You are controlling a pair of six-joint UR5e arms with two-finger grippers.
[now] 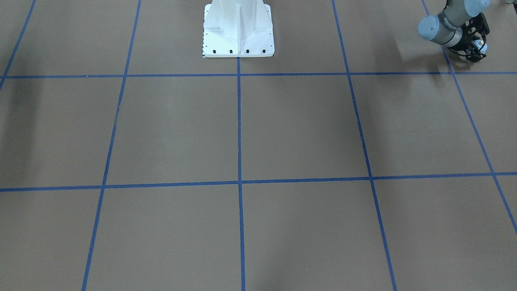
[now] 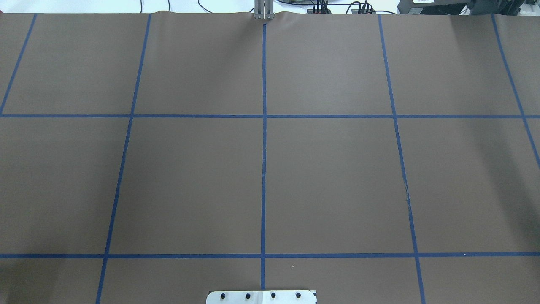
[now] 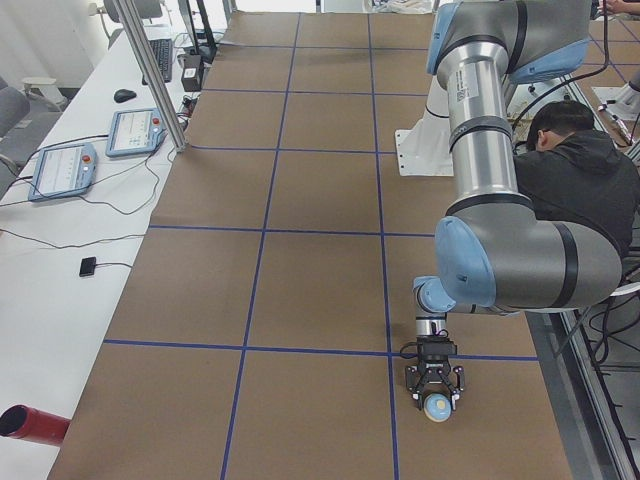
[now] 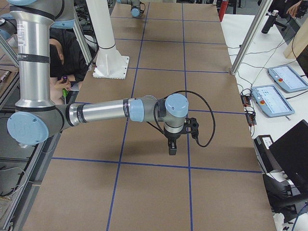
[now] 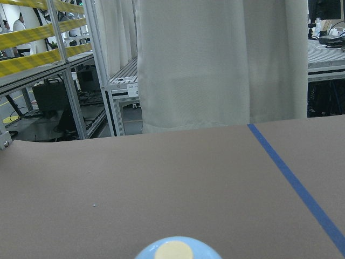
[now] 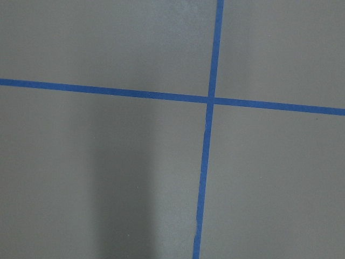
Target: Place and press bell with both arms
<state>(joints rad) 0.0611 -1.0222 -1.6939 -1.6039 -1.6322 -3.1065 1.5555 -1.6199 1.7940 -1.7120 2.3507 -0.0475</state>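
Note:
The light-blue bell (image 1: 481, 45) with its cream button sits between the black fingers of my left gripper (image 1: 476, 50), low over the brown table (image 1: 299, 129) at its left end. The exterior left view shows the same: left gripper (image 3: 433, 398) open around the bell (image 3: 436, 407). In the left wrist view the bell's top (image 5: 175, 249) shows at the bottom edge. I cannot tell if the bell touches the table. My right gripper (image 4: 172, 150) points down well above the table near a tape crossing; it shows only in the exterior right view, so I cannot tell if it is open.
The white pedestal (image 1: 238, 32) stands at the robot's side of the table. Blue tape lines (image 2: 264, 169) divide the table into squares. A person (image 3: 575, 170) sits beside the table. A red cylinder (image 3: 30, 425) and teach pendants (image 3: 135, 130) lie on the white bench.

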